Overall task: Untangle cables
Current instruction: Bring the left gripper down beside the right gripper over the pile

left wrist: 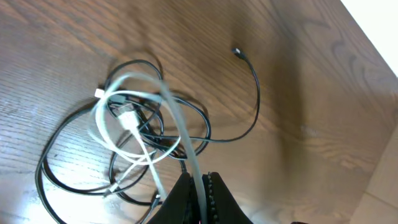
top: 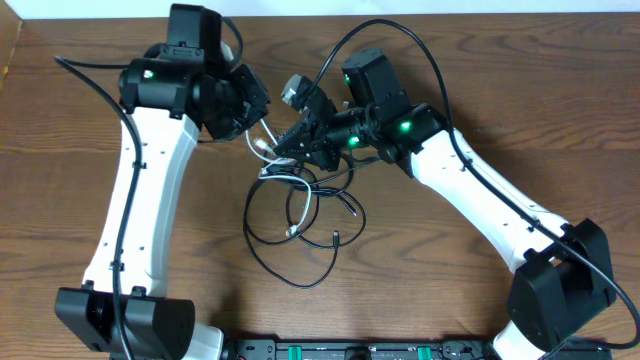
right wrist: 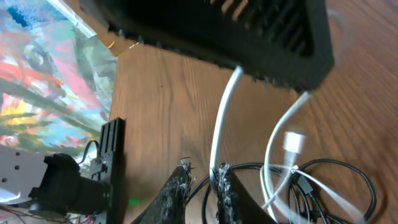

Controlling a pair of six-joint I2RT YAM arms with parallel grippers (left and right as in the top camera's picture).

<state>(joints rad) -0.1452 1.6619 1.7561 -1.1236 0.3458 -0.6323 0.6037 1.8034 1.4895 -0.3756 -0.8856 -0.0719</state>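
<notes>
A loose tangle of thin black cables [top: 300, 215] lies on the wooden table between the two arms, with a short white cable [top: 263, 147] rising out of its top. My left gripper [left wrist: 202, 186] is shut on this white cable [left wrist: 180, 124], which runs from its fingers down into the black loops [left wrist: 205, 127]. My right gripper [right wrist: 202, 177] stands slightly open. The same white cable [right wrist: 222, 112] lies along the inner face of its right finger and runs up to the left gripper above. A white plug [right wrist: 292, 142] hangs beside the black loops [right wrist: 339, 165].
A thick black arm cord [top: 400, 35] arcs over the right arm, and another [top: 95, 85] runs by the left arm. One black cable end [left wrist: 237, 52] lies stretched away from the pile. The arm bases [top: 330, 350] sit at the front edge.
</notes>
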